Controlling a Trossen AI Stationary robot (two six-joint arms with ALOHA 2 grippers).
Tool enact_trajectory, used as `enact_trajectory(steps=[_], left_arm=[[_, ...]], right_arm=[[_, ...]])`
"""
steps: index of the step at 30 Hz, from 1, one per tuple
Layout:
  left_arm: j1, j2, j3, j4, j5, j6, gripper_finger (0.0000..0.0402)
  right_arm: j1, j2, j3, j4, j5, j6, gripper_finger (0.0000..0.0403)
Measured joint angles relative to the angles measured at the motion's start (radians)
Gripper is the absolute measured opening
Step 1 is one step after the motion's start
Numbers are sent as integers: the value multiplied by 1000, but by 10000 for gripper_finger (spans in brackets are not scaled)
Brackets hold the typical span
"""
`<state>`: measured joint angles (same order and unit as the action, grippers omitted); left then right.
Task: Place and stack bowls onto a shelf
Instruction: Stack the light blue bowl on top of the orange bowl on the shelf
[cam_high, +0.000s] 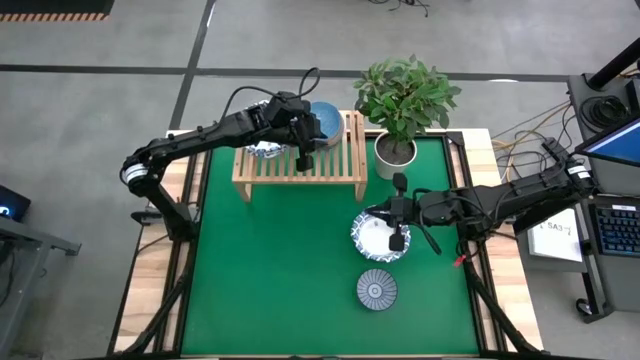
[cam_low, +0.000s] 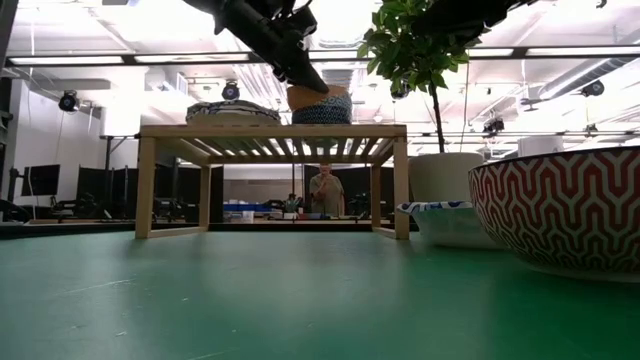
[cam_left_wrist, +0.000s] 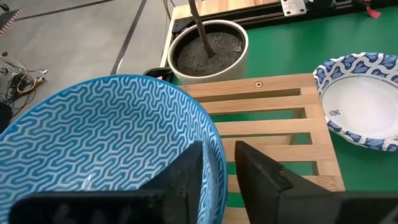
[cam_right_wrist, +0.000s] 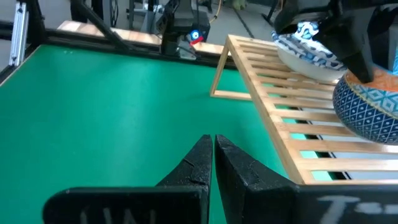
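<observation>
My left gripper (cam_high: 308, 128) is at the right part of the light-wood shelf (cam_high: 300, 172), shut on a bowl (cam_left_wrist: 93, 149) that is light-blue patterned inside and blue diamond-patterned outside (cam_right_wrist: 367, 106). A white bowl with a blue rim (cam_high: 264, 150) rests on the shelf's slats to its left. My right gripper (cam_right_wrist: 213, 152) is shut and hovers above another white, blue-rimmed bowl (cam_high: 375, 240) that stands on the green table in front of the shelf. It touches nothing. Nearer the table's near edge stands a bowl with a grey-blue patterned inside (cam_high: 377, 290). My left gripper holds the blue bowl by its rim (cam_left_wrist: 214, 130), one finger (cam_left_wrist: 186, 177) inside the bowl and the other finger (cam_left_wrist: 261, 174) outside. The fingers come slanting down from the table's left. The bowl is upright, its base (cam_low: 322, 120) at the shelf's slatted top; whether it rests there I cannot tell.
A white pot (cam_high: 395, 152) with a leafy plant stands just right of the shelf. In the low view a red-and-white patterned bowl (cam_low: 570, 210) is close to the camera. Open green table lies left of the two bowls and in front of the shelf. A person shows in the room behind.
</observation>
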<state>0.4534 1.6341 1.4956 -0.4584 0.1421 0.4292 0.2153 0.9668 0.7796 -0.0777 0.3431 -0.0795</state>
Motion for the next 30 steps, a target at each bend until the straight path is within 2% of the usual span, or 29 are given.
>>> enact_trajectory(steps=[7, 16, 22, 26, 30], left_arm=[[0, -6, 0, 0, 0, 0, 113], [0, -82, 28, -28, 0, -22, 123], [0, -165, 28, -71, 0, -83, 123], [0, -231, 6, -123, 0, -129, 123], [0, -318, -98, -94, 0, -154, 123]], right_arm=[[-3, 0, 0, 65, 128, 0, 9], [-76, 13, 0, 142, 130, 15, 9], [-137, 78, 3, 262, 102, -30, 9], [-179, 131, 67, 262, 102, -42, 9], [-213, 202, 182, 176, 94, -105, 9]])
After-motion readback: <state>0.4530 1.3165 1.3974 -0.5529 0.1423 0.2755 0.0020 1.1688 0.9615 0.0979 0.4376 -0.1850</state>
